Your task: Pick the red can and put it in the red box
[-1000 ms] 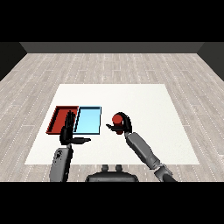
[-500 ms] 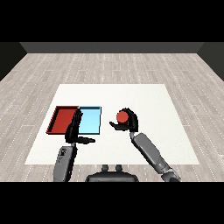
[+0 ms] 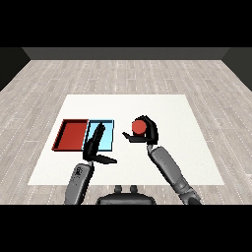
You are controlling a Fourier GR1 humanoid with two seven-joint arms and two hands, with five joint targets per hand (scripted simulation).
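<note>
Rightward now, the right robot hand carries the red can, fingers wrapped round it

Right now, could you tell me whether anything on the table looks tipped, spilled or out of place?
Nothing stands out. The red tray and light blue tray lie flat, side by side; the right hand curls round the red can; the left hand is open.

floor: pale grey-beige wood-look planks laid in staggered rows, running across the whole room and showing on every side of the table. back wall: a low dark grey band along the far edge of the floor, plain and unbroken. table: flat white rectangular top, set square to the room, near edge broader than the far edge. light: even and soft, with faint shadows on the white top.
</note>
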